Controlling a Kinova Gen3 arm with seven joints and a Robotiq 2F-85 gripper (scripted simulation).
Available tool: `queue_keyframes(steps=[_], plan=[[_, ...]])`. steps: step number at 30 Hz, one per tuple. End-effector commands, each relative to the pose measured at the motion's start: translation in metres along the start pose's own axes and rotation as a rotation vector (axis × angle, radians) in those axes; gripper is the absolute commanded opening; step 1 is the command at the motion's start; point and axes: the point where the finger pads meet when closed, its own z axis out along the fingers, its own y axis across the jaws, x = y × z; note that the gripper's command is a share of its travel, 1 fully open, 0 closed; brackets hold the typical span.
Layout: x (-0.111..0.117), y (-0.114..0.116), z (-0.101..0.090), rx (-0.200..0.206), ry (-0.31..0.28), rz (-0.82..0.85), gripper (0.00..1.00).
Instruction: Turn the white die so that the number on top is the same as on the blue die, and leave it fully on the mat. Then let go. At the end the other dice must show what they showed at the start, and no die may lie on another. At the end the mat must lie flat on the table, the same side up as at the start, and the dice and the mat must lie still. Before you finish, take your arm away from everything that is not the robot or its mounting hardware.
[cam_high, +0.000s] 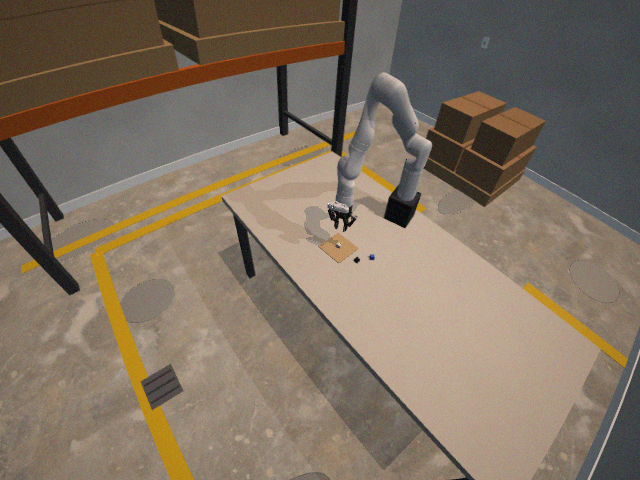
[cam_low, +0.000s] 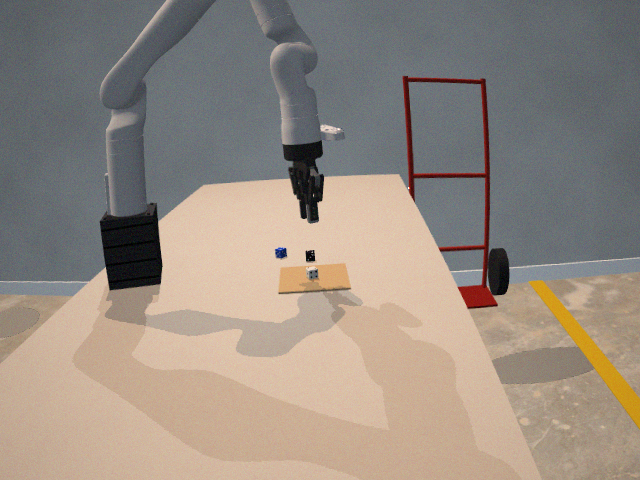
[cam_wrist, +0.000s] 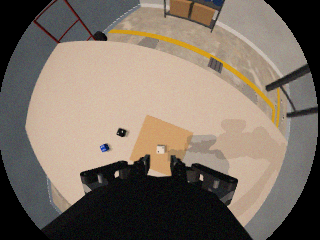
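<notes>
Gripper (cam_low: 310, 214) hangs above mat (cam_low: 294, 283), partly open w/ nothing held. White die (cam_low: 311, 272) sits on mat; blue die (cam_low: 280, 252) off it. No readable writing.

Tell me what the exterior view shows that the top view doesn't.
Only the exterior view shows a red hand truck past the table's far side, and the pips on the white die. Only the top view shows the orange-beamed rack and the stacked cardboard boxes. Both show the gripper, holding nothing, hanging above the mat with the white die on it, and the blue die and black die off the mat.
</notes>
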Motion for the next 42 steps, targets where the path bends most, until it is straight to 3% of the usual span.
queue_keyframes(steps=[1, 19, 20, 32, 36, 39, 40, 42], plan=[[0.005, -0.004, -0.001, -0.003, -0.008, -0.016, 0.35], [0.007, -0.003, -0.005, -0.01, -0.036, -0.016, 0.35], [0.007, -0.003, -0.005, -0.01, -0.036, -0.016, 1.0], [0.006, -0.003, -0.001, -0.01, -0.036, -0.017, 1.0], [0.0, -0.003, 0.031, -0.01, -0.037, -0.024, 1.0], [-0.002, -0.003, 0.04, -0.01, -0.037, -0.026, 1.0], [-0.002, -0.003, 0.04, -0.01, -0.037, -0.026, 0.35], [-0.002, -0.003, 0.04, -0.01, -0.037, -0.026, 0.35]])
